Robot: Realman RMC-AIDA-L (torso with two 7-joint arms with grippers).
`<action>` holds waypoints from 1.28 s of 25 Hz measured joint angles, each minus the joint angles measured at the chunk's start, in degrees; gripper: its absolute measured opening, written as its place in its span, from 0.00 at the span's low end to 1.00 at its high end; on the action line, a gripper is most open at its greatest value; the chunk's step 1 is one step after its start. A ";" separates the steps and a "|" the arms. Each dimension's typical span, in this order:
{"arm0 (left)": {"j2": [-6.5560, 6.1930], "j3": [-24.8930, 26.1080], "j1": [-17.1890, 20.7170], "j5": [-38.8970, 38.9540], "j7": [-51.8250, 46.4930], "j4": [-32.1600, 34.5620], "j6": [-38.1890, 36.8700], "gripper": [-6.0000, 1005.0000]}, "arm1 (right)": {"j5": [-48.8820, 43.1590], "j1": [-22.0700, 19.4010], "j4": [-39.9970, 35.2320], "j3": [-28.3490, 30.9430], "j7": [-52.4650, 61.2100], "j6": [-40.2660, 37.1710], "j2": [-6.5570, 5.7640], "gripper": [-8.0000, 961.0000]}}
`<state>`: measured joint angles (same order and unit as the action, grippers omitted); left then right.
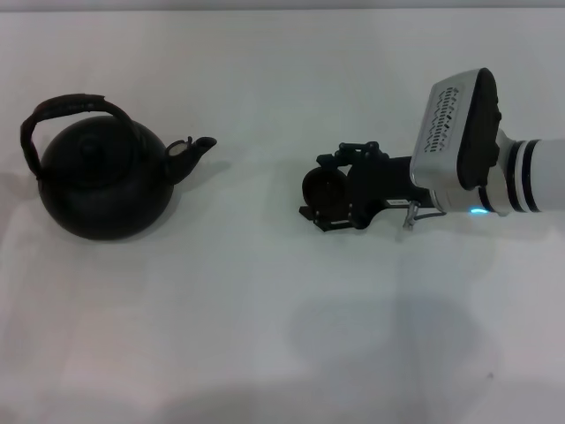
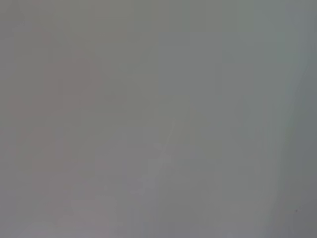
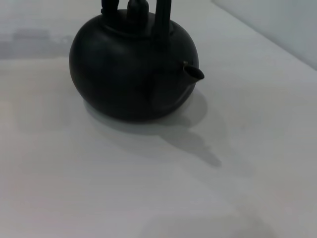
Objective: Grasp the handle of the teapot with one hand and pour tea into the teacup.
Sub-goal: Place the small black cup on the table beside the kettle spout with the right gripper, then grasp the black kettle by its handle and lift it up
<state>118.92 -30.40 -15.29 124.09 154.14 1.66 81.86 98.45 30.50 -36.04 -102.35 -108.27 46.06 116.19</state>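
Observation:
The black teapot (image 1: 101,181) stands on the white table at the left, its spout (image 1: 196,148) pointing right. The dark arched handle (image 1: 62,108) loops over its lid. My right gripper (image 1: 328,187) reaches in from the right, well to the right of the spout, with one finger on each side of the small round black teacup (image 1: 321,191). It holds the cup off the table. The right wrist view shows the teapot (image 3: 131,74) and its spout (image 3: 194,73) ahead, but neither the cup nor my fingers. My left gripper is out of view.
The white table (image 1: 265,309) carries a faint grey patch near the front. The left wrist view shows only a blank grey surface (image 2: 158,119). The table's far edge (image 3: 267,37) shows behind the teapot.

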 joint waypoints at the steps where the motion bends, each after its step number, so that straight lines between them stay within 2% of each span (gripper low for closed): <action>1: 0.00 0.00 0.00 0.00 0.05 0.00 -0.01 0.88 | 0.28 0.00 -0.08 0.00 0.00 0.20 0.00 0.87; 9: -0.09 0.02 0.10 0.00 0.25 0.22 -0.04 0.88 | 3.37 0.13 -2.46 1.14 0.02 5.26 -0.54 0.87; 12: -0.10 0.01 0.22 0.01 0.26 0.27 -0.04 0.88 | 3.57 -0.29 -3.48 3.93 0.30 9.40 -0.61 0.88; 18: -0.09 -0.02 1.44 0.01 0.28 0.28 1.03 0.88 | 3.59 -2.03 -4.69 13.41 -0.04 18.77 -0.78 0.88; 24: 0.16 -3.00 3.20 -0.13 0.36 0.06 4.64 0.88 | 3.59 -4.84 -4.92 27.59 -1.20 30.40 -0.89 0.88; 28: 0.24 -5.86 4.89 -0.40 0.44 -0.12 9.43 0.88 | 3.59 -6.88 -4.92 34.04 -1.59 32.64 -1.13 0.88; 32: 0.33 -6.60 5.99 -2.61 0.52 -0.37 13.46 0.88 | 3.58 -8.62 -4.81 37.41 -2.30 33.21 -1.28 0.88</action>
<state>119.26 -37.00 -9.30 121.49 154.66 1.29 95.32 102.04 21.88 -40.85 -64.94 -110.57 79.27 114.91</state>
